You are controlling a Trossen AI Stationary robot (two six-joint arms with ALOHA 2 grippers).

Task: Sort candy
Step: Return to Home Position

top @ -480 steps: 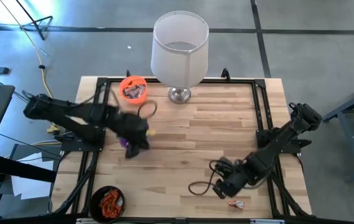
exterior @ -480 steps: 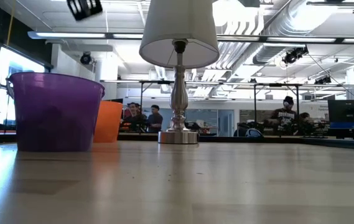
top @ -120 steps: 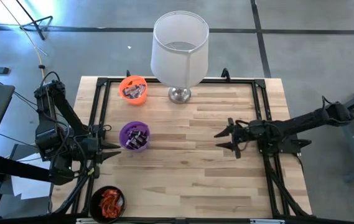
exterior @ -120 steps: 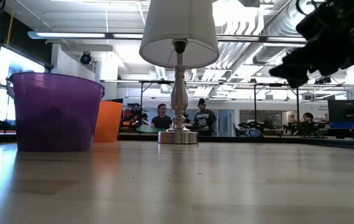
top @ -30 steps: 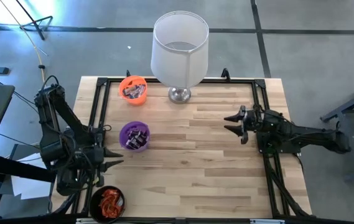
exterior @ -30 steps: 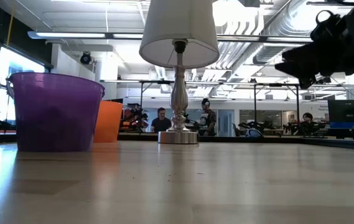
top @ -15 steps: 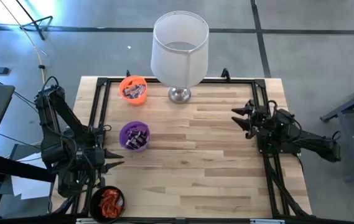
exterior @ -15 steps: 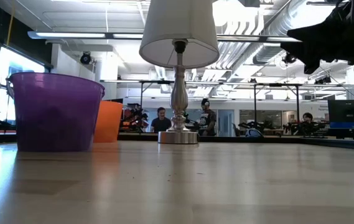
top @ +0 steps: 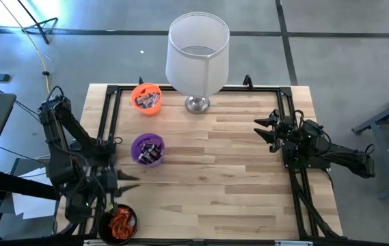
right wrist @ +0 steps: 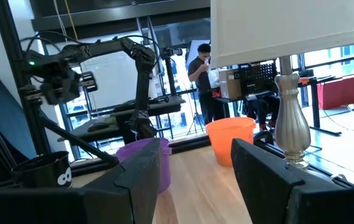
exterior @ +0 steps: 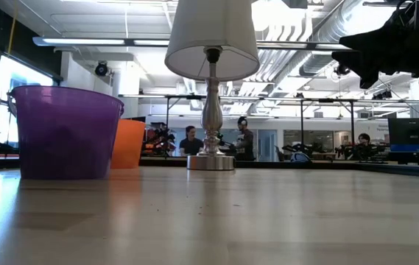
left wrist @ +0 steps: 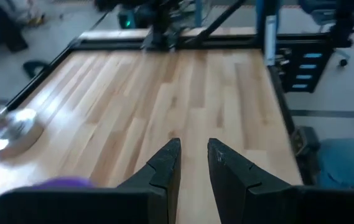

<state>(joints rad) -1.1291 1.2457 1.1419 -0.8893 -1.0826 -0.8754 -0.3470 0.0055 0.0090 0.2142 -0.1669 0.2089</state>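
- High view: Your left gripper (top: pixel 128 177) hangs at the left side of the table (top: pixel 221 184), between the purple cup (top: pixel 135 145) and the black cup (top: pixel 104 217). The right gripper (top: pixel 263 131) hovers at the right edge, well apart from every cup.
- All visible sweets lie in cups: orange-red candy (top: pixel 120 222) in the black one, dark brown candy (top: pixel 150 152) in the purple, and silver-white candy (top: pixel 148 100) in the orange cup (top: pixel 135 91) near the lamp (top: pixel 197 48). No loose sweet shows on the planks, so the move ahead looks like a retreat rather than a pick. The left arm is nearer the cups.
- Low view: You see smooth plastic cups, purple in front of orange, left of the lamp's polished metal stem. The right gripper hangs high over the wood.
- Left wrist view: The jaws stand a narrow gap apart, holding nothing, aimed across pale wood planks.
- Right wrist view: The jaws are about half open and hold nothing, with the cups ahead across the table. The wrappers are shiny, crumpled and jumbled, so no long axis can be read.
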